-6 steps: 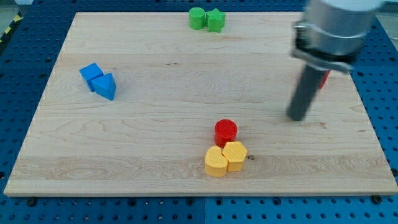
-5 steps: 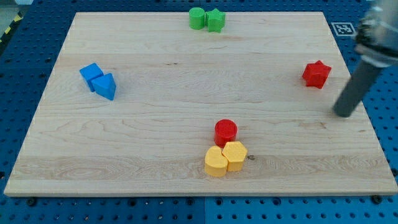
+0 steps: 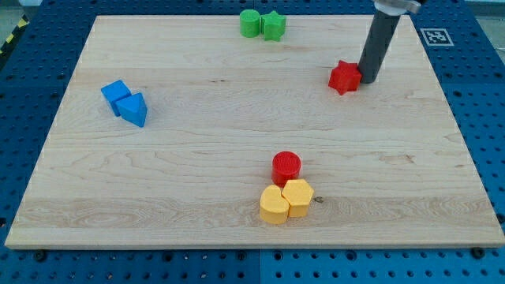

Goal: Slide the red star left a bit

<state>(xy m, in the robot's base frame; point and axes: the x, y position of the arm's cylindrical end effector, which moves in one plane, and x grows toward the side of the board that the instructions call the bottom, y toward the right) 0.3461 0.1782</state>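
The red star (image 3: 344, 77) lies on the wooden board (image 3: 237, 126) in the upper right part of the view. My tip (image 3: 368, 79) is right against the star's right side, touching it. The dark rod rises from there to the view's top edge.
Two green blocks (image 3: 261, 24) sit at the top middle. Two blue blocks (image 3: 125, 102) sit at the left. A red cylinder (image 3: 286, 166) sits at the bottom middle, above two yellow blocks (image 3: 286, 200). A marker tag (image 3: 436, 35) is beyond the board's top right corner.
The rod swung from the right edge up to the star's right side. The red star has slid left, from near the right edge toward the middle.
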